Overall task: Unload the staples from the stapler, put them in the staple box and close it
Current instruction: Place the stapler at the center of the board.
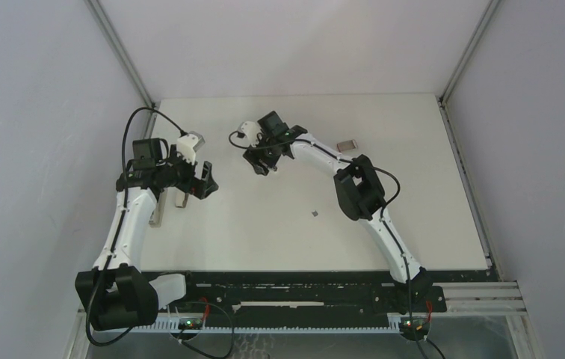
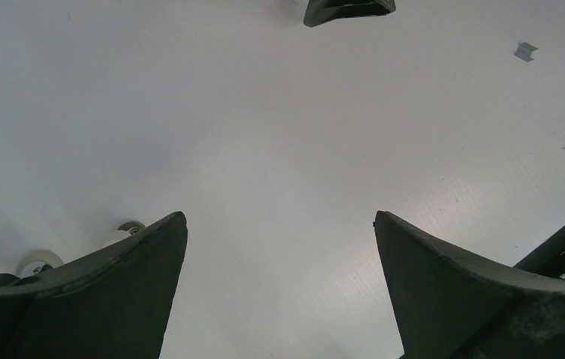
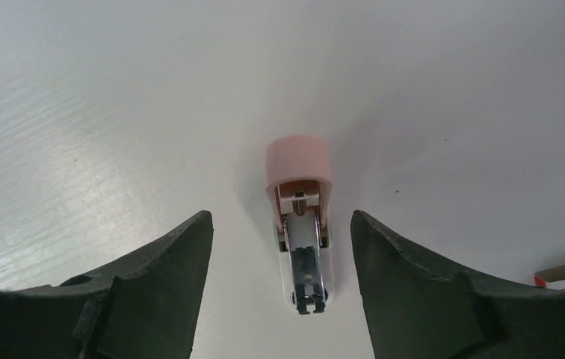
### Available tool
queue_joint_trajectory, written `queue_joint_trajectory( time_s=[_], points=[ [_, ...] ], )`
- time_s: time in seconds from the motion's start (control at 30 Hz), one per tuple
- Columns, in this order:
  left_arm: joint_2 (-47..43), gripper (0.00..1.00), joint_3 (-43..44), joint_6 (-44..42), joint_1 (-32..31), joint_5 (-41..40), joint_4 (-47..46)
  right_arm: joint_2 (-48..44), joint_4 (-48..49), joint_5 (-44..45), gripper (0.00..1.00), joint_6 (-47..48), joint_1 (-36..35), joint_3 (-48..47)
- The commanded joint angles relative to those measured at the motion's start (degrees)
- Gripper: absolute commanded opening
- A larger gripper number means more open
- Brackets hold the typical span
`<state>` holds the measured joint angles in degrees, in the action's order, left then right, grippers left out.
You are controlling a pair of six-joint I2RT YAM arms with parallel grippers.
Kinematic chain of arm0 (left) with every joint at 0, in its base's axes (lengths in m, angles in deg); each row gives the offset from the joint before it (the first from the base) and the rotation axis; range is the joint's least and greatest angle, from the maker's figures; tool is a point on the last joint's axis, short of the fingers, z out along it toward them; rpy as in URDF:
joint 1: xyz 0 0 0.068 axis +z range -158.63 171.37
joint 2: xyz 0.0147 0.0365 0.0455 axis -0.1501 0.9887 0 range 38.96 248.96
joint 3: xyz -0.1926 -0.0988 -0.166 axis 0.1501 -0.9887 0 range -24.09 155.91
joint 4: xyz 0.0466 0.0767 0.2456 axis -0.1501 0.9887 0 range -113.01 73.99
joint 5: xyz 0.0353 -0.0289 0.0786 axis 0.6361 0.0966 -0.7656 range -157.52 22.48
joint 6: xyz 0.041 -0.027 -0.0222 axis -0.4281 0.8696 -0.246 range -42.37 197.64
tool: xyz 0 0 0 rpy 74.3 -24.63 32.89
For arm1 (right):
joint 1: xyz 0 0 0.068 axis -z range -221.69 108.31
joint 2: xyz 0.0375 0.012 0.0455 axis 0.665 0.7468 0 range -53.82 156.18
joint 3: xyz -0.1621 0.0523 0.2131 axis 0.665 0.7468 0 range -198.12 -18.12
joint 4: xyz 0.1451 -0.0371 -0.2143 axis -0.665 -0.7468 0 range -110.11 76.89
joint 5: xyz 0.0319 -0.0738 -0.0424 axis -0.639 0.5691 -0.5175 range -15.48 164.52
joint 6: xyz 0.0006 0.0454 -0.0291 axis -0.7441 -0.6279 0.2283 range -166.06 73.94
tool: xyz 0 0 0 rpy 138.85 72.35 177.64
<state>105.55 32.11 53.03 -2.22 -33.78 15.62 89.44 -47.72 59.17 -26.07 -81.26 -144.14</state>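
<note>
The stapler (image 3: 300, 196) lies flipped open on the white table, its pink top pointing away and its metal magazine (image 3: 307, 269) facing up. My right gripper (image 3: 279, 215) hangs open just above it, a finger on each side, touching nothing. In the top view the right gripper (image 1: 261, 166) hides the stapler. I cannot tell whether staples sit in the magazine. One small grey piece of staples (image 1: 316, 214) lies loose mid-table, also in the left wrist view as the staples (image 2: 525, 50). My left gripper (image 2: 280, 215) is wide open and empty, left of the right gripper, well above the table (image 1: 212, 247).
A small red-and-white box (image 1: 348, 143) lies at the back, right of the right arm; its corner, the box (image 3: 563, 280), shows in the right wrist view. The right gripper's fingertip (image 2: 347, 11) shows at the top of the left wrist view. Grey walls enclose the table.
</note>
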Motion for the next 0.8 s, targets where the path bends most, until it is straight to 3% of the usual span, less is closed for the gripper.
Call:
queue_joint_trajectory(
  time_s=[0.0, 0.4, 0.77],
  points=[
    [-1.3, 1.0, -1.3, -0.1, 0.6, 1.9, -1.4, -3.6, -2.4, -6.5, 0.68, -6.3, 2.9, -1.0],
    [-1.7, 1.0, -1.2, 0.1, 0.6, 2.0, -1.4, -6.3, -1.6, -10.9, 0.7, -9.5, 5.2, 7.4],
    [-1.5, 1.0, -1.0, 1.3, 0.9, 0.8, -2.3, -8.5, -0.3, -18.0, 0.69, -9.4, 1.0, 13.6]
  ],
)
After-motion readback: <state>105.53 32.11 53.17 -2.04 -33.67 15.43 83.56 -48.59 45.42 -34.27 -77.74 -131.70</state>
